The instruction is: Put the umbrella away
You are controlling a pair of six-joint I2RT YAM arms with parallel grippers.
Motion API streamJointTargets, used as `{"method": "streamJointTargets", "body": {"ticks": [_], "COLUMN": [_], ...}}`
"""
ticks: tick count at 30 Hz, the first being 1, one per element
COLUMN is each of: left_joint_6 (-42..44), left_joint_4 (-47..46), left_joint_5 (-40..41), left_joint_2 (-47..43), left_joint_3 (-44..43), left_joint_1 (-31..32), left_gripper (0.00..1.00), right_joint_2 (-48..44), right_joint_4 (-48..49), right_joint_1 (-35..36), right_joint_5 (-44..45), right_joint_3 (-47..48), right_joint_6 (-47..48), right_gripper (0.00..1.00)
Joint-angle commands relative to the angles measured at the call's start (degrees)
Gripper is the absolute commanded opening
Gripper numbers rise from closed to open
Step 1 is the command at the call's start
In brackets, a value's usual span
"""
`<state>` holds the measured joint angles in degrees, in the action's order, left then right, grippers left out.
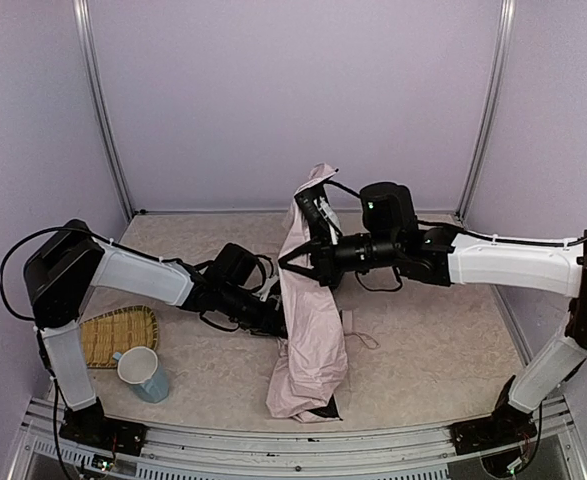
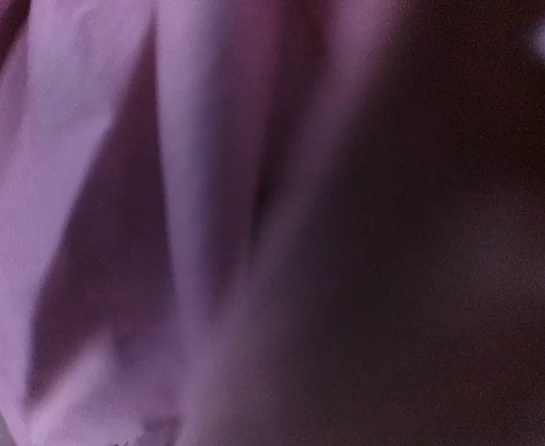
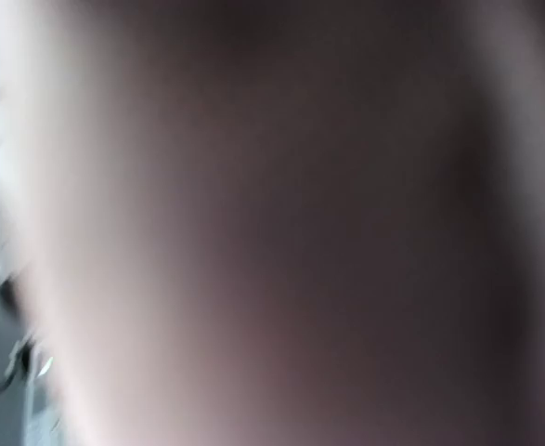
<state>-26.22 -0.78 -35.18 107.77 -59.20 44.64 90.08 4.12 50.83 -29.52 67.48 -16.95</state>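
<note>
Top view: the collapsed umbrella point(image 1: 311, 330) stands mid-way across the table point(image 1: 423, 340), its pale pink fabric draped down to the surface. Your right gripper point(image 1: 303, 262) is closed, pinching the fabric high up. Your left gripper point(image 1: 273, 322) is buried in the folds, so you cannot tell how its jaws stand. Both wrist views show only blurred fabric.
</note>
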Motion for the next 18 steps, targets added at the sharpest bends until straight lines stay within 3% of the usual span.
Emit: {"method": "streamJointTargets", "body": {"ticks": [1, 6, 11, 18], "left_joint_6": [-1.09, -0.27, 0.39, 2.12], "left_joint_4": [-4.28, -4.78, -3.71, 0.69], "left_joint_5": [-3.34, -4.75, -5.32, 0.58], "left_joint_2": [0.98, 2.41, 2.43, -5.05], "left_joint_3": [1.68, 1.41, 0.81, 4.26], "left_joint_1": [0.14, 0.14, 0.09, 0.39], "left_gripper": [0.65, 0.65, 0.69, 0.74], "right_joint_2": [2.19, 12.15, 24.13, 34.36], "right_joint_4": [9.00, 11.40, 3.14, -4.96], "right_joint_1": [-7.15, -9.59, -11.46, -13.22], "right_joint_5": [0.62, -3.02, -1.73, -2.18], "right_joint_3": [-2.94, 1.60, 9.05, 8.11], "right_joint_6": [-6.30, -7.40, -6.97, -3.71], "right_gripper": [0.00, 0.00, 0.00, 0.00]}}
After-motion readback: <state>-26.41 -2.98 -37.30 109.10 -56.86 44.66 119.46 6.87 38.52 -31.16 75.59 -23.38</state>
